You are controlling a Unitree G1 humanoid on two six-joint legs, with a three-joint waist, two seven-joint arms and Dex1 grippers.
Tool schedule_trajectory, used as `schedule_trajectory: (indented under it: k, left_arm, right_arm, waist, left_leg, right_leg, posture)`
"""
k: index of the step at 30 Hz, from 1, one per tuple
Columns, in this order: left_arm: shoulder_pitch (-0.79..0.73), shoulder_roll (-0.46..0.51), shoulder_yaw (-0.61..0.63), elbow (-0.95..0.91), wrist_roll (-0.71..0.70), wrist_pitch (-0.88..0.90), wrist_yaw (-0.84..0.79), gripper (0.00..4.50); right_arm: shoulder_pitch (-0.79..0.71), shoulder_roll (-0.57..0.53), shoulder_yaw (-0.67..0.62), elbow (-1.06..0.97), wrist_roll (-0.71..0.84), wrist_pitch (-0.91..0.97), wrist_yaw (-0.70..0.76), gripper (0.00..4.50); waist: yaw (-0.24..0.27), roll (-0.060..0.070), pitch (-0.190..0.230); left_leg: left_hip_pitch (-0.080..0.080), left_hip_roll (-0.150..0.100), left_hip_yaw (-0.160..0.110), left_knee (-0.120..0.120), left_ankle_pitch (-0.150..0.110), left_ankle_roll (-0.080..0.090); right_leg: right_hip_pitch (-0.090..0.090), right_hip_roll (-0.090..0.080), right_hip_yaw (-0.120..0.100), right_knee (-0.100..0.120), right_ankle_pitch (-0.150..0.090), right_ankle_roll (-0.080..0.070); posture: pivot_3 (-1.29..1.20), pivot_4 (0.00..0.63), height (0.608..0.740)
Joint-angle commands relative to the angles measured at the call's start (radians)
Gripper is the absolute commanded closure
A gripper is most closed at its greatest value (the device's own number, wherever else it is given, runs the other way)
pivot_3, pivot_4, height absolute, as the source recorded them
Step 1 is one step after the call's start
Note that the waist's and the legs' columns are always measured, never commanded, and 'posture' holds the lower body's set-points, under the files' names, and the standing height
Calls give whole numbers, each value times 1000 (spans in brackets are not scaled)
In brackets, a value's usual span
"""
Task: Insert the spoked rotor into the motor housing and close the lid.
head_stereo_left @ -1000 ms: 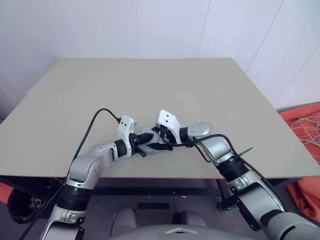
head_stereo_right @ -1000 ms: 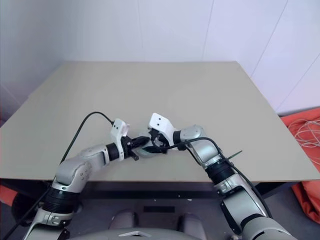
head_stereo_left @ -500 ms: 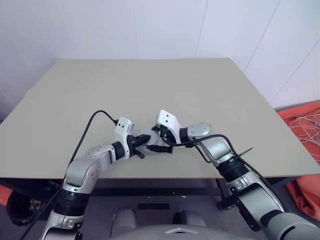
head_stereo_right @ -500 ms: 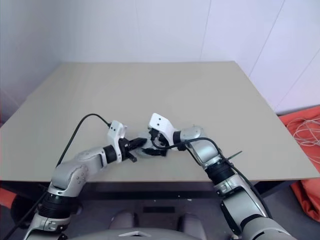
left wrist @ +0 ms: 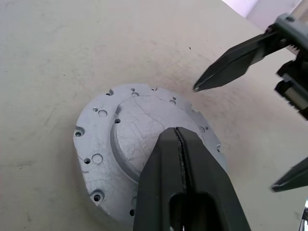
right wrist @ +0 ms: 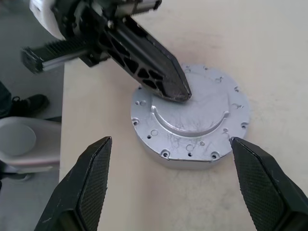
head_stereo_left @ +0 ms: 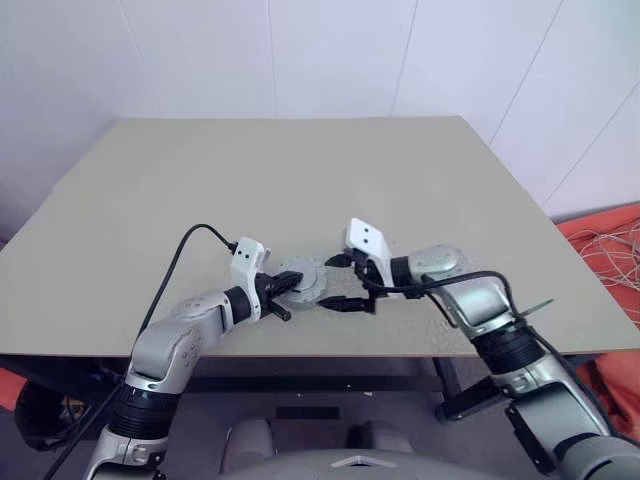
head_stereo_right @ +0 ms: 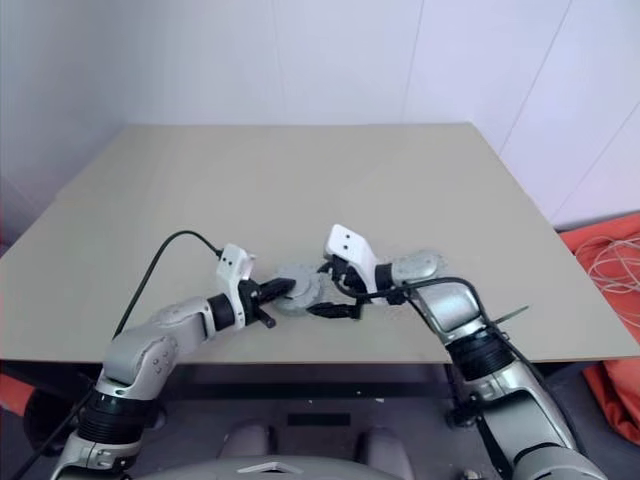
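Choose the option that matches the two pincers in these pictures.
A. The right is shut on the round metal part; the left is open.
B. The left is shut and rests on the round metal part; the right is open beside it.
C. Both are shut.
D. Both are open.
B: the left pincer has its fingers pressed together on the round metal part, while the right pincer stands spread wide, apart from it.

A round grey metal lid [head_stereo_right: 300, 288] lies flat near the surface's [head_stereo_right: 300, 180] front edge. The left pincer [head_stereo_right: 283, 288], closed, rests on it; the right pincer [head_stereo_right: 333, 290] stands spread wide just beside it.
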Motion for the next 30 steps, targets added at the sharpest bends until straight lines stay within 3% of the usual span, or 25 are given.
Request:
schedule_trajectory:
  k: [1, 4, 11, 16, 20, 30]
  left_arm:
    - [19, 0, -35, 42, 21, 38, 8, 4500]
    - [18, 1, -35, 45, 22, 35, 5, 4500]
    - [8, 1, -38, 56, 25, 30, -2, 4500]
    - [2, 0, -38, 63, 27, 26, -2, 4500]
    - [0, 0, -36, 65, 26, 25, -1, 4500]
    - [6, 0, -37, 59, 25, 24, 0, 4500]
  right_arm:
    - [-30, -14, -73, -50, 43, 66, -40, 37]
    - [-56, -3, -94, -23, 18, 155, -134, 37]
    - [-154, 145, -222, -16, 115, 711, -365, 37]
    - [-208, 213, -301, -6, 166, 971, -442, 37]
    - [-233, 225, -339, 32, 200, 1067, -478, 37]
    - [-267, 262, -458, 274, 426, 1070, -647, 37]
  waist:
    - [0, 0, 0]
    - [-1, 0, 0]
    - [-3, 3, 0]
    - [2, 4, 0]
    - [5, 5, 1]
    - [17, 6, 0]
  left_leg:
    - [0, 0, 0, 0, 0, 0]
    - [0, 0, 0, 0, 0, 0]
    - [0, -1, 0, 0, 0, 0]
    - [-1, -1, 0, -1, 1, -1]
    - [0, -1, 0, -2, 1, -2]
    - [0, -1, 0, -4, 5, -8]
  right_leg:
    - [0, 0, 0, 0, 0, 0]
    - [0, 0, 0, 0, 0, 0]
    - [-1, 0, 0, 0, 0, 0]
    - [-1, 0, 0, 0, 0, 0]
    - [-1, 0, 0, 0, 0, 0]
    - [-3, 0, 0, 0, 0, 1]
  posture:
    - [0, 0, 740]
    - [0, 0, 740]
    - [0, 0, 740]
    - [0, 0, 740]
    - [0, 0, 740]
    - [0, 0, 740]
